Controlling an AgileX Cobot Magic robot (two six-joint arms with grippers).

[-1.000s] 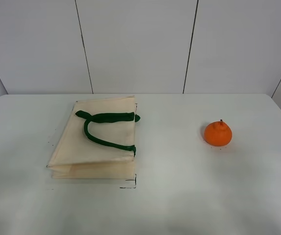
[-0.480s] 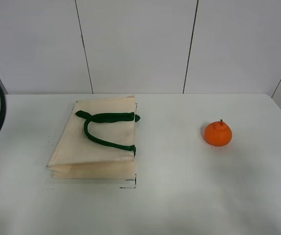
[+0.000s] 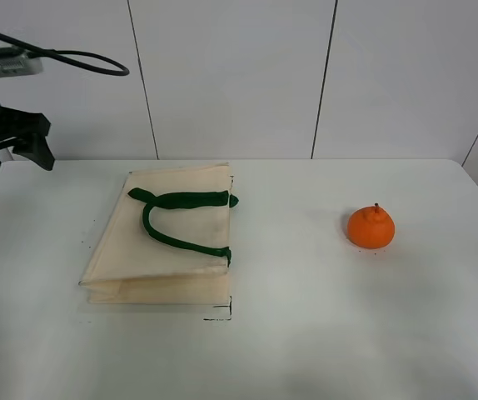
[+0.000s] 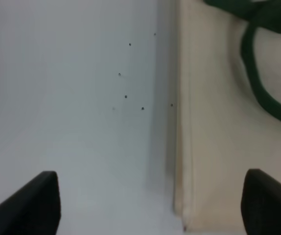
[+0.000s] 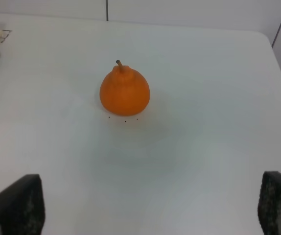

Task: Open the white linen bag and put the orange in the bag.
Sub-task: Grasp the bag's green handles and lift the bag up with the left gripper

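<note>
1. At far left, the left claw [image 3: 14, 150] is now brought into view, spread and empty.
2. Beneath it the white linen bag [image 3: 122, 250] is seen flat and shut; opening is judged next.
3. Ahead of the right claw [image 5: 145, 210], also spread, the orange [image 5: 125, 93] is seen untouched.
4. A white table [image 3: 306, 333] and panelled wall [image 3: 231, 75] are shown.

Bright, even light is flooding the bench [image 3: 306, 350]; the orange [image 3: 370, 227] is casting a faint shadow; the left wrist view is blurring.
</note>
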